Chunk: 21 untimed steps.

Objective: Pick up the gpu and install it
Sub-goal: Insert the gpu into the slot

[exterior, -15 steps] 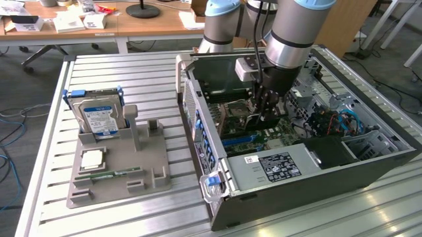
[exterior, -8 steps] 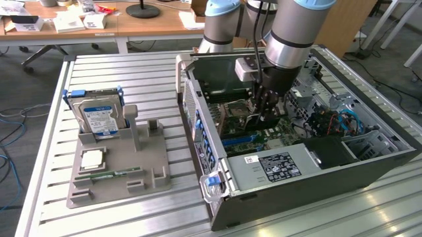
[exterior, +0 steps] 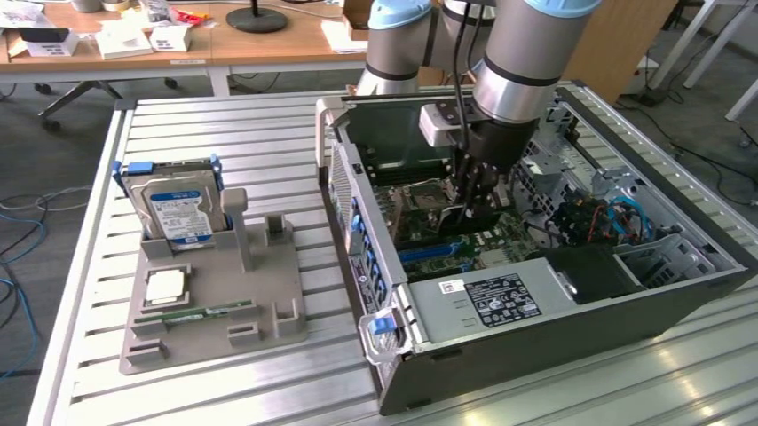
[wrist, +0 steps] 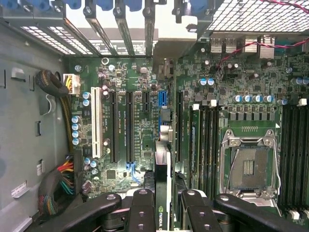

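Inside the computer case (exterior: 569,333), above the motherboard (wrist: 140,145): the gripper (exterior: 477,202), reached in through the case's open side.

Item held: the gpu (wrist: 162,164), seen edge-on in the wrist view with its logo strip between the black fingers (wrist: 141,212). Pincer state: pressed against the card from both faces, pinching it.

Card position: hung over the board in line with the short blue slot (wrist: 162,99), with one long black slot (wrist: 129,125) to one side and another (wrist: 179,125) to the other. Whether its lower edge is touching a slot cannot be told.

Also inside the case: a processor socket (wrist: 248,166), a white slot (wrist: 95,123), a bundle of coloured cables (wrist: 58,188), and slotted rear bracket bays (wrist: 120,29).

Outside the case, well apart from it: a grey holder tray (exterior: 213,328), on which a hard drive (exterior: 177,213) is stood and a memory stick (exterior: 195,312) is laid.

Risks, as judged:
- The contact edge could be set down between neighbouring slots if the card is not lined up along one, and small board parts could be scraped.
- The metal bracket could be caught on the rear bay frame if the card is tilted.
- The card could be twisted in so narrow a grip once it is pressed, leaving it only partly seated.
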Each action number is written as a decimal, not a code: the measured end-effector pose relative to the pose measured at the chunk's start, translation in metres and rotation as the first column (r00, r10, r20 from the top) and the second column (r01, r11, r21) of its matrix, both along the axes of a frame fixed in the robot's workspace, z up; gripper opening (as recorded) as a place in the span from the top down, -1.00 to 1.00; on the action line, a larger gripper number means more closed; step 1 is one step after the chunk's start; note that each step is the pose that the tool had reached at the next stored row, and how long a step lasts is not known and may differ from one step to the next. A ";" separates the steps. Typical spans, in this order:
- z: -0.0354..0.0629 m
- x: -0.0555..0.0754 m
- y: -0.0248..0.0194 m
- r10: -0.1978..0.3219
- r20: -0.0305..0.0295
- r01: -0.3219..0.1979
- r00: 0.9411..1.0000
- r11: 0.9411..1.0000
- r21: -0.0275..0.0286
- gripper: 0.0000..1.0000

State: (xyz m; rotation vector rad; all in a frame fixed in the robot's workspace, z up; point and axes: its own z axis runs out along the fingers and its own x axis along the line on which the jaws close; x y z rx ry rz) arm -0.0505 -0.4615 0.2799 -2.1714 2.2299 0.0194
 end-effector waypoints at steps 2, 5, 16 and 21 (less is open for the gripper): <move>0.0000 0.000 0.0000 0.000 0.000 0.000 1.000 1.000 0.000 0.48; 0.0000 0.000 0.0000 0.000 0.000 0.000 1.000 1.000 0.000 0.48; 0.0000 -0.003 0.0000 0.000 0.000 0.000 1.000 1.000 0.000 0.48; 0.0000 -0.005 0.0000 0.000 0.000 0.000 1.000 1.000 0.000 0.48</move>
